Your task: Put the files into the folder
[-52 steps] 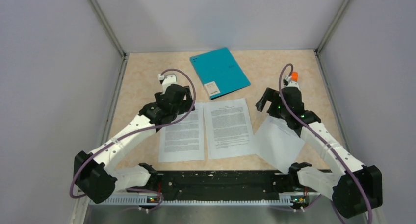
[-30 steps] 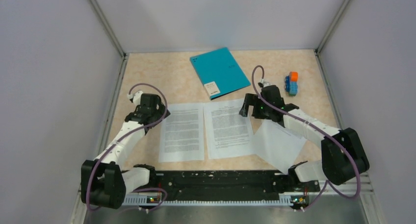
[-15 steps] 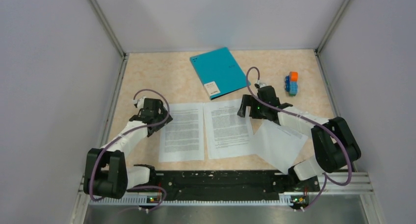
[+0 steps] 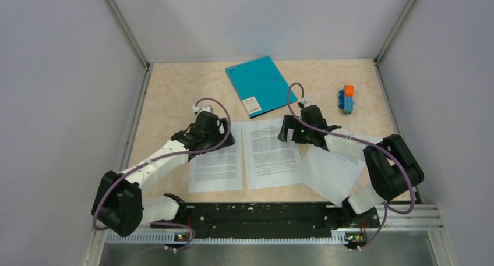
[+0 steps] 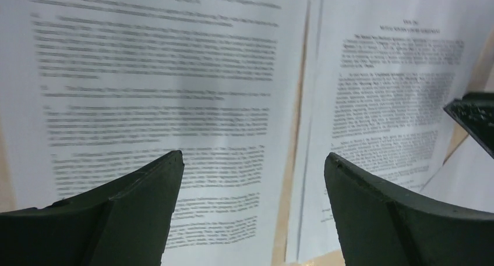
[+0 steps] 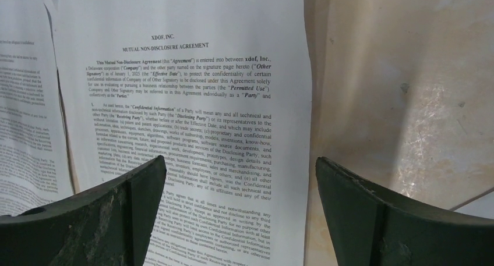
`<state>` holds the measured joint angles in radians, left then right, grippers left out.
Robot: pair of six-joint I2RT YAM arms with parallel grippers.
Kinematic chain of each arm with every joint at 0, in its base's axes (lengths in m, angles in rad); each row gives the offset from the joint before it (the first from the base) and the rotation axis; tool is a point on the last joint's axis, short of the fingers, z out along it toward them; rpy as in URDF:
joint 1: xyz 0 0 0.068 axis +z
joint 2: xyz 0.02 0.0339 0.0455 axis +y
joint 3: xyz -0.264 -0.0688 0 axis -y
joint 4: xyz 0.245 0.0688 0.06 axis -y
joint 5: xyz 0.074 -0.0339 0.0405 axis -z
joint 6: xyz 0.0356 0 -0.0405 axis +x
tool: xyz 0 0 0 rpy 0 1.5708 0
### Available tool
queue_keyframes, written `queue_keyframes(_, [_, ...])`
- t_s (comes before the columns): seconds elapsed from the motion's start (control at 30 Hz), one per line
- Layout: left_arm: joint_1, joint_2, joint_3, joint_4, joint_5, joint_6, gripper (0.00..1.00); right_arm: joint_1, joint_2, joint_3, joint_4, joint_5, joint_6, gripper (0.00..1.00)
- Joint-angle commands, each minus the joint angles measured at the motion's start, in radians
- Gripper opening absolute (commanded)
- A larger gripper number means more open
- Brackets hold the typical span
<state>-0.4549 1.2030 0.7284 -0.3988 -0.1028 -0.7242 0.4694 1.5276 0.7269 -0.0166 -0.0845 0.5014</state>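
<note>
On the beige table [image 4: 175,91] the teal folder [image 4: 260,84] lies closed at the far side, its white label [image 4: 251,105] too small to read. The three files [image 4: 268,164] lie flat nearer the arms, not yet inside it: the left sheet [image 4: 216,161] and middle sheet [image 4: 271,141] side by side, the right sheet [image 4: 332,170] skewed just beside them. The left gripper [image 5: 253,161] hangs with jaws apart over the gap between the first two and the right gripper [image 6: 239,161], likewise spread, straddles the middle sheet's right edge, each probably lining up to catch a paper edge; that page is headed "XDOF, INC. MUTUAL NON-DISCLOSURE AGREEMENT".
</note>
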Motion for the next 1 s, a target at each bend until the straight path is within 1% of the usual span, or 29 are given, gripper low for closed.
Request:
queue_keyframes(0.0, [-0.126, 0.109, 0.052, 0.077, 0.041, -0.091, 0.92, 0.017, 0.033, -0.036, 0.008, 0.01, 0.039, 0.99])
queue_keyframes(0.07, [-0.173, 0.178, 0.086, 0.095, 0.042, -0.098, 0.88, 0.017, 0.03, -0.037, 0.004, 0.018, 0.039, 0.99])
queue_keyframes(0.13, [-0.219, 0.231, 0.113, 0.114, 0.045, -0.094, 0.87, 0.017, 0.022, -0.039, -0.005, 0.022, 0.037, 0.99])
queue_keyframes(0.27, [-0.259, 0.316, 0.158, 0.135, 0.067, -0.092, 0.84, 0.017, 0.005, -0.045, -0.019, 0.029, 0.031, 0.99])
queue_keyframes(0.63, [-0.283, 0.41, 0.172, 0.17, 0.098, -0.077, 0.77, 0.017, -0.007, -0.071, -0.01, 0.015, 0.039, 0.99])
queue_keyframes(0.77, [-0.283, 0.421, 0.177, 0.172, 0.139, -0.064, 0.74, 0.017, -0.007, -0.076, -0.005, 0.011, 0.039, 0.99])
queue_keyframes(0.87, [-0.284, 0.419, 0.186, 0.134, 0.115, -0.052, 0.74, 0.018, -0.007, -0.077, -0.006, 0.008, 0.039, 0.99])
queue_keyframes(0.97, [-0.281, 0.411, 0.177, 0.048, 0.012, -0.032, 0.74, 0.017, -0.007, -0.077, -0.012, 0.011, 0.037, 0.99])
